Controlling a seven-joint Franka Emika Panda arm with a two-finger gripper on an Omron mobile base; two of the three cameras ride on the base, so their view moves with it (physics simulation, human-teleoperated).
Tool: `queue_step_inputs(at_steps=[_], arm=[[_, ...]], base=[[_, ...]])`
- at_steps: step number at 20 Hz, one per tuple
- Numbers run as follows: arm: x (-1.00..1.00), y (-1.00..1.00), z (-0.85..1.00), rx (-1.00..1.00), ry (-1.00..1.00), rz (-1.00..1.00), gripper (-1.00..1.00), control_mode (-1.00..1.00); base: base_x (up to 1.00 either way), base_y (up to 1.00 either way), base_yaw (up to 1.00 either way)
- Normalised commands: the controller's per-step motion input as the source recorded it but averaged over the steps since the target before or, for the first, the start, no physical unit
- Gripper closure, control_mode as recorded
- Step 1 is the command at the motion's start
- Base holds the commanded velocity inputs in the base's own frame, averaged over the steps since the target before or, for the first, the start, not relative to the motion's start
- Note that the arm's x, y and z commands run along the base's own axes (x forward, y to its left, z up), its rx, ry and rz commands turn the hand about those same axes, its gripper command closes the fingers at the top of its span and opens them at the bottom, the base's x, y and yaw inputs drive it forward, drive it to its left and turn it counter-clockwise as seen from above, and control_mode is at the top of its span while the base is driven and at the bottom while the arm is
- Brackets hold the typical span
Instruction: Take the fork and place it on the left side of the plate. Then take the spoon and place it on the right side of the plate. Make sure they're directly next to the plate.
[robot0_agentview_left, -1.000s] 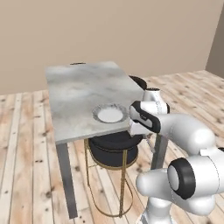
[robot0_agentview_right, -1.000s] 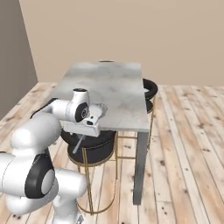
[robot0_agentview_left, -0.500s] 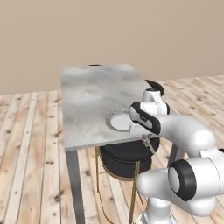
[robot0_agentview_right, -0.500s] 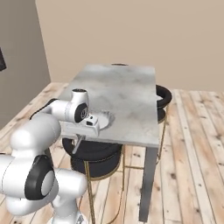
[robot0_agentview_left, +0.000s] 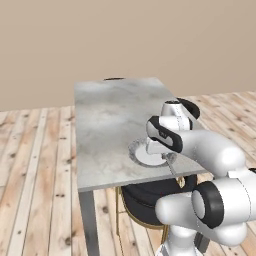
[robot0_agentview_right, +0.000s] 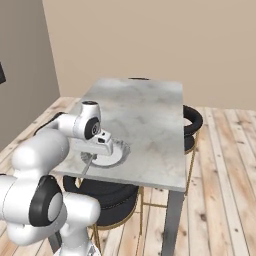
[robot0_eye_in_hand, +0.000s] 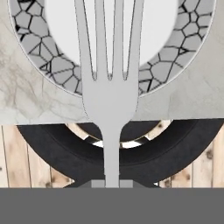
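At centre of the hand view the fork (robot0_eye_in_hand: 110, 94) is clamped in the closed gripper (robot0_eye_in_hand: 112, 183), tines over the plate (robot0_eye_in_hand: 175, 65); released there, it could be left on the rim.

Silver fork (robot0_eye_in_hand: 109, 94) over grey-rimmed plate (robot0_eye_in_hand: 173, 63)

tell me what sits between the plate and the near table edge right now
Only bare marble tabletop. In the hand view, the held fork hangs above that strip, its tines reaching over the plate; nothing rests on it.
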Motion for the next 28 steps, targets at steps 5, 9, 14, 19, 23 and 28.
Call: queue_step_inputs(at_steps=[5,9,14,19,23,28], arm=[[0.00,0.00,0.00,0.00,0.00,0.00,1.00,1.00],[0.00,0.00,0.00,0.00,0.00,0.00,1.00,1.00],[0.00,0.00,0.00,0.00,0.00,0.00,1.00,1.00],[0.00,0.00,0.00,0.00,0.00,0.00,1.00,1.00],[0.00,0.00,0.00,0.00,0.00,0.00,1.00,1.00],[0.00,0.00,0.00,0.00,0.00,0.00,1.00,1.00]], base=[[0.22,-0.06,0.00],[0.00,0.00,0.00],[0.00,0.00,0.00],[0.00,0.00,0.00],[0.00,0.00,0.00],[0.00,0.00,0.00]])
